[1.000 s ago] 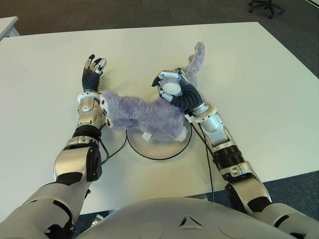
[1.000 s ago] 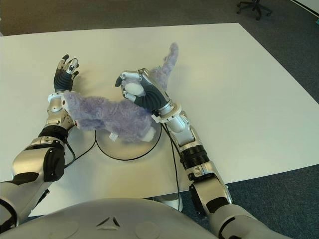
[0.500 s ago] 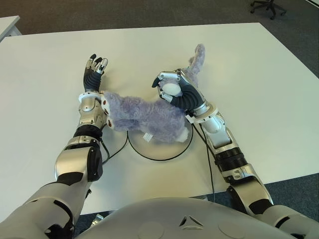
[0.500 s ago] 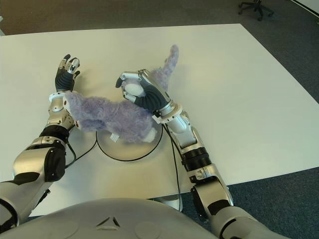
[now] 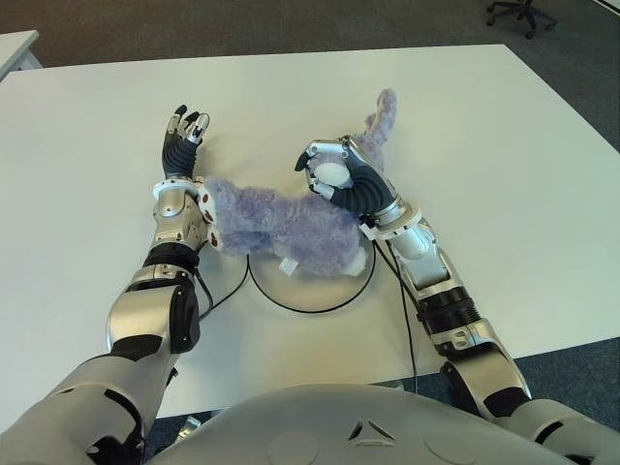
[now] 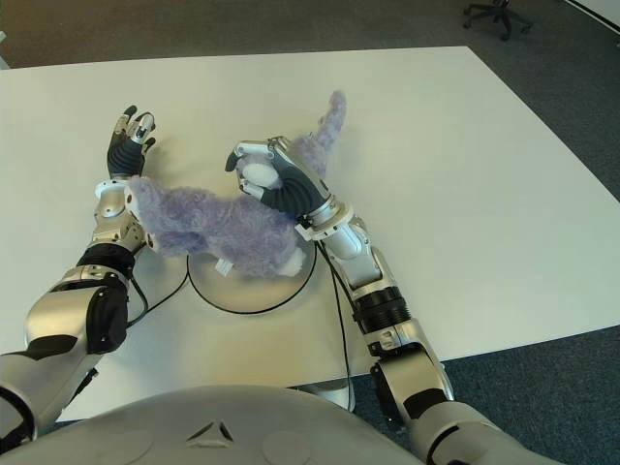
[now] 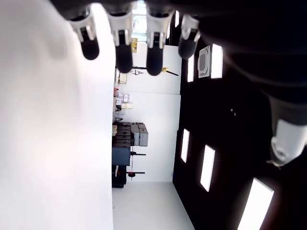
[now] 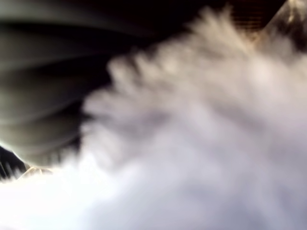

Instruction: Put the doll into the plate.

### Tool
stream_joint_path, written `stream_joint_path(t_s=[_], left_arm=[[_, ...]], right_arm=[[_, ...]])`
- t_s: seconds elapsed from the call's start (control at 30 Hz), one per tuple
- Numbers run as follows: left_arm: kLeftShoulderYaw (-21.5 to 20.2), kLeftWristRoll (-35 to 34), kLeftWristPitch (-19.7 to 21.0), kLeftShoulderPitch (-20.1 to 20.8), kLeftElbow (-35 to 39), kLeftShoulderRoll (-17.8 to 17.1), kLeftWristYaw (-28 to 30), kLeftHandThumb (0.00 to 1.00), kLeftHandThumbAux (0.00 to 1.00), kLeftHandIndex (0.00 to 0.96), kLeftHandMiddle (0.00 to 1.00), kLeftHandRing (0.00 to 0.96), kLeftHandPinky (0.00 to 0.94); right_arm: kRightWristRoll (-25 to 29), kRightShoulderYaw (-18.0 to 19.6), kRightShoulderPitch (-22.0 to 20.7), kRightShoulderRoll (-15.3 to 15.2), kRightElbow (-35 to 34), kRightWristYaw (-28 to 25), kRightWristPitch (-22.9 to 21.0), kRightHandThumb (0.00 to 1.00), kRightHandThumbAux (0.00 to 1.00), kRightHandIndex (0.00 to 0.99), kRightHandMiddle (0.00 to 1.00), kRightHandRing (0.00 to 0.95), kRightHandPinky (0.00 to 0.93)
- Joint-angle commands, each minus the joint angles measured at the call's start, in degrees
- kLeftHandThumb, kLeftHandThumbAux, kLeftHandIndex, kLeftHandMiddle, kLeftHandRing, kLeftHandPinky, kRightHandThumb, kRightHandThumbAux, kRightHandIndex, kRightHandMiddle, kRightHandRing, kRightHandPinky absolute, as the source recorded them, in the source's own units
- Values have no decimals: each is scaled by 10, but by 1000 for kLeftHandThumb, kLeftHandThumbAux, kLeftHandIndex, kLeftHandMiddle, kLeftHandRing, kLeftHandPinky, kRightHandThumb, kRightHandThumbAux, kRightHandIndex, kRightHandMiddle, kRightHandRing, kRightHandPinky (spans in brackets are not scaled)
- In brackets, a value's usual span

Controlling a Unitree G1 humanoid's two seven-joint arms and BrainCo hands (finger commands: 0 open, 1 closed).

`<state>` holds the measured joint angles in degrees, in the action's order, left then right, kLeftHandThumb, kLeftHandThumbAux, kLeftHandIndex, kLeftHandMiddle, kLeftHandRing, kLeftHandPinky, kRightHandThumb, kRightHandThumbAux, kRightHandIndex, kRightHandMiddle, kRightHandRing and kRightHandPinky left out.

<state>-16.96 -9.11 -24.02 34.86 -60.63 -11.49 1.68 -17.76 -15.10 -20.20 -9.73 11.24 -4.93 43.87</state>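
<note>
A fluffy purple doll [image 5: 281, 225] lies stretched across the far part of a white plate with a black rim [image 5: 312, 308], near the table's front edge. Its long ear [image 5: 384, 108] sticks up behind my right hand [image 5: 337, 176]. That hand is curled shut on the doll's head end, and purple fur [image 8: 201, 143] fills the right wrist view. My left hand [image 5: 182, 138] shows just left of the doll's other end, over the table, holding nothing. In the left wrist view its fingers [image 7: 122, 43] are stretched straight out.
The white table [image 5: 504, 174] spreads wide around the plate. Black cables [image 5: 408, 320] run from both wrists toward the front edge. An office chair [image 5: 518, 12] stands on the dark carpet at the far right, and another table's corner [image 5: 14, 48] shows at the far left.
The right hand and the doll have shifted very slightly, and the ear tip sits a little lower. The left hand has not moved.
</note>
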Motion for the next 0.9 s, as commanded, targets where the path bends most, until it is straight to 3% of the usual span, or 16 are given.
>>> stream_joint_path(t_s=[0.03, 0.63, 0.9], left_arm=[[1, -1, 25, -43, -23, 21, -8, 0, 516, 60, 156, 128, 41], [0, -2, 27, -41, -20, 20, -6, 0, 519, 69, 139, 115, 60], [-1, -3, 28, -39, -22, 20, -6, 0, 506, 63, 158, 139, 76]], right_arm=[[1, -8, 30, 6, 21, 1, -3, 713, 710, 439, 876, 874, 880], [-29, -12, 23, 0, 52, 25, 3, 712, 710, 439, 881, 881, 880], [-12, -21, 18, -7, 57, -2, -15, 710, 711, 439, 876, 873, 868]])
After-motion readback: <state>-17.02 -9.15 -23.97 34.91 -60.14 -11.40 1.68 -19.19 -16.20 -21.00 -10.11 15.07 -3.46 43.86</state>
